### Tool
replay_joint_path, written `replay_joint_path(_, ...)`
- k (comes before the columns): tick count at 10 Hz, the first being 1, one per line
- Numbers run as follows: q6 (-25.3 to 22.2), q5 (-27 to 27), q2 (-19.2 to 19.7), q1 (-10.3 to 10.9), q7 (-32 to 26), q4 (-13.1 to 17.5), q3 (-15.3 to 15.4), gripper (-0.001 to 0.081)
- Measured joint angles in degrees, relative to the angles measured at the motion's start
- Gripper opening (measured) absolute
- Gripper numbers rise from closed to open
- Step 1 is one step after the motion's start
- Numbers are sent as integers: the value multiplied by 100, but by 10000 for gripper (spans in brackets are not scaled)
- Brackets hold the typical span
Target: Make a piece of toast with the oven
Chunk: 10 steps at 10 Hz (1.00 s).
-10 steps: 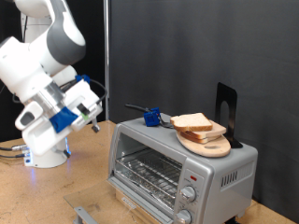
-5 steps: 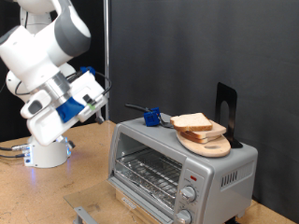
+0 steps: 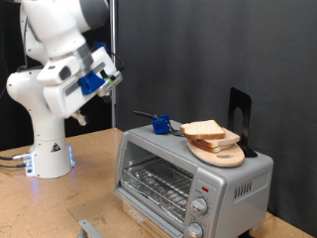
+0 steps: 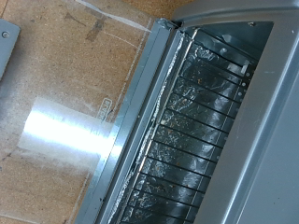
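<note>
Atop the oven (image 3: 188,174), unlabelled piece of toast (image 3: 207,129); tool (image 3: 116,77) well apart.

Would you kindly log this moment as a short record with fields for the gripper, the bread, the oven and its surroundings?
gripper: raised in the air at the exterior view's upper left, away from the oven, nothing seen between its fingers
piece of toast: lying on a round wooden board on the oven's top
oven: on a wooden table, wire rack bare
other: blue object on the oven's top
</note>
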Motion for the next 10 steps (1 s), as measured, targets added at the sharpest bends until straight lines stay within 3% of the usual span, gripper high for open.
replay_joint_path(3, 94, 327, -45, 27, -40, -16, 4, 808)
replay_joint_path(5, -139, 291, -196, 130, -180, 164, 123, 808)
replay_joint_path(7, -358, 138, -326, 213, -188, 428, 329, 808)
replay_joint_path(10, -236, 118, -520, 268, 110, 659, 760, 808)
